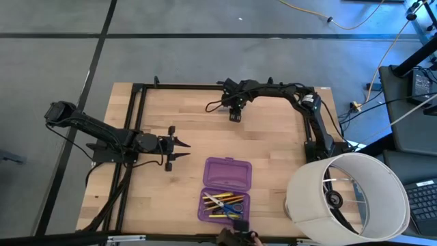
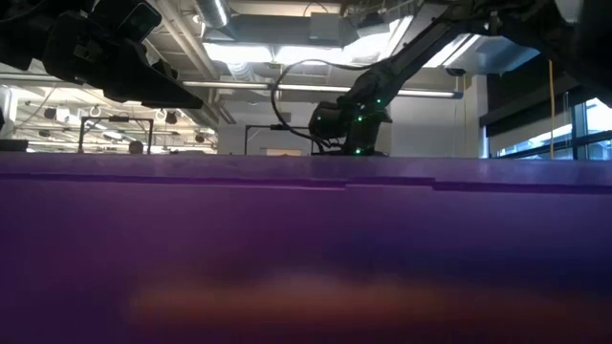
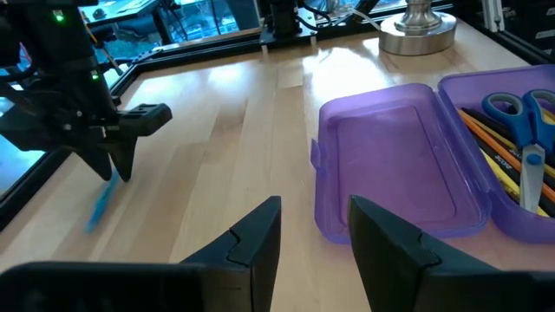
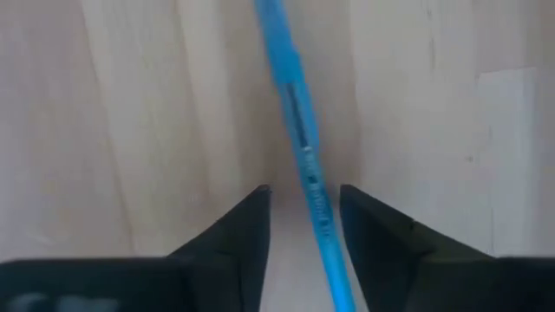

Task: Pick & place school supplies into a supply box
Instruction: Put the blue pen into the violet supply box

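Most supplies lie in the supply box (image 1: 226, 188); a blue pen (image 4: 303, 156) is straddled by the right gripper (image 4: 303, 217), fingers apart, not yet clamped; left gripper (image 3: 314, 234) fingers apart, empty.

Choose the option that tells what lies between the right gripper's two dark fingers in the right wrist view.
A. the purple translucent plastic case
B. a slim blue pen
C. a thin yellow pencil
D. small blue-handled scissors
B: the right wrist view shows a slim blue pen lying on the light wooden table and running between the fingers of the right gripper, while the scissors sit in the purple case.
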You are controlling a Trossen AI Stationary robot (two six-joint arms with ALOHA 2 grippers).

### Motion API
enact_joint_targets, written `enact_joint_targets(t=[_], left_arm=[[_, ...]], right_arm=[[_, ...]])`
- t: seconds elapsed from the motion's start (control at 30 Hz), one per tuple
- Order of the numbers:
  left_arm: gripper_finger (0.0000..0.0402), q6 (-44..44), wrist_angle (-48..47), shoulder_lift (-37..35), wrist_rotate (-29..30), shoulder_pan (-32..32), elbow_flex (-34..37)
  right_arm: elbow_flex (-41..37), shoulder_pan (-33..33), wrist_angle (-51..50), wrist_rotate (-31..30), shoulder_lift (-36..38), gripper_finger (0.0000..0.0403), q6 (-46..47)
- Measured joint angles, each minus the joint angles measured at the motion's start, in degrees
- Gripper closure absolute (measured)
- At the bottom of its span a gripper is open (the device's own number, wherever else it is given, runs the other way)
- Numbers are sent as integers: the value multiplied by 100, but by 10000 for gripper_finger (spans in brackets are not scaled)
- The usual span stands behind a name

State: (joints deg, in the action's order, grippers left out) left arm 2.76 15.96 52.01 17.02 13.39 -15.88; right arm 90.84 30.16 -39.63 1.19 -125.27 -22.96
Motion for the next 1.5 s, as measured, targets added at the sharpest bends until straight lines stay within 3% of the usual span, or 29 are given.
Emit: enact_joint_targets(t=[0.37,0.63,0.9,1.13,1.5], left_arm=[[274,0,-2,-2,-9,0,0],[274,-1,0,-1,-9,0,0],[274,-2,-1,-2,-13,0,0],[274,-13,0,0,-12,0,0],[274,-7,0,0,-13,0,0]], right_arm=[[25,-318,-245,-581,-140,299,44],[7,-449,-229,-638,-149,333,102],[7,-441,-297,-481,-149,383,186],[1,-443,-379,-331,-87,371,476],[310,-575,-740,596,-9,378,674]])
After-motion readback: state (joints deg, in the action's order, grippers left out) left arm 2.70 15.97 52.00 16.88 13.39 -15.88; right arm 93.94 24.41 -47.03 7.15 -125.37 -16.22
